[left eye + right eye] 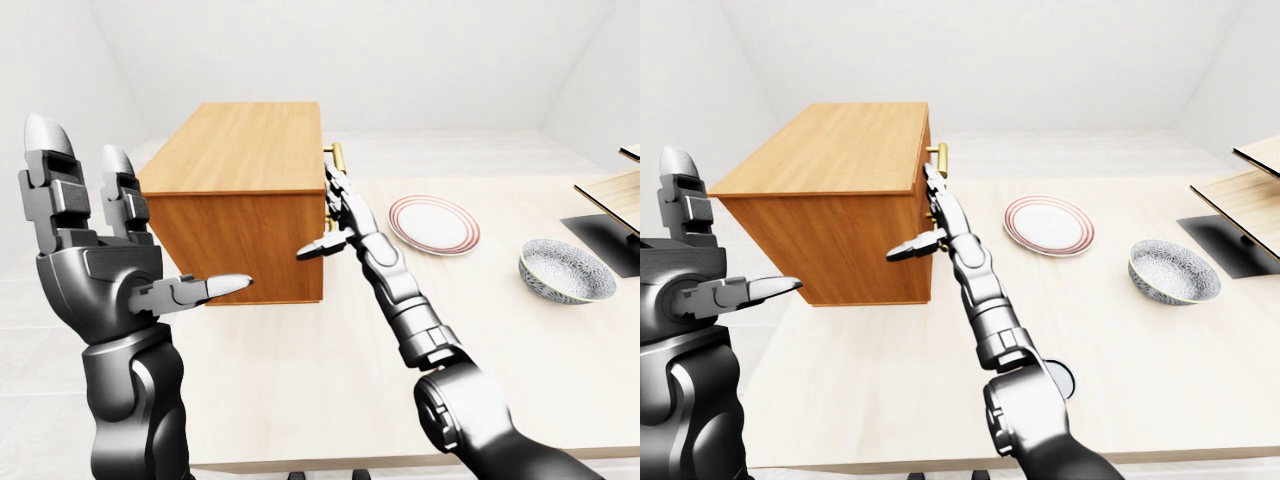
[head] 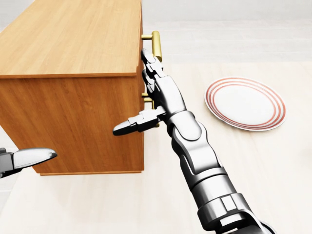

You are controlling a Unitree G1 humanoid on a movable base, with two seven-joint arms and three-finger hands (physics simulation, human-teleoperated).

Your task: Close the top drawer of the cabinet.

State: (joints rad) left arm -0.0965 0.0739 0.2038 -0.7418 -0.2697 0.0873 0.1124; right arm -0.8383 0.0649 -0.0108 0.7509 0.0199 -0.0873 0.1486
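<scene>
The wooden cabinet (image 2: 68,44) stands on the table at the left of the head view. Its top drawer front (image 2: 142,58) sits flush with the cabinet body, and no drawer interior shows. The drawer's brass handle (image 2: 156,45) sticks out to the right. My right hand (image 2: 148,92) is open; its fingers lie flat against the drawer front just below the handle, and the thumb (image 2: 129,125) points left across the cabinet's side. A second brass handle (image 2: 147,100) peeks out behind that hand. My left hand (image 1: 130,215) is open and raised at the left, apart from the cabinet.
A white plate with red rings (image 2: 244,103) lies on the pale table (image 2: 253,170) right of the cabinet. Further right are a patterned bowl (image 1: 567,270), a black mat (image 1: 608,240) and wooden boards (image 1: 612,188).
</scene>
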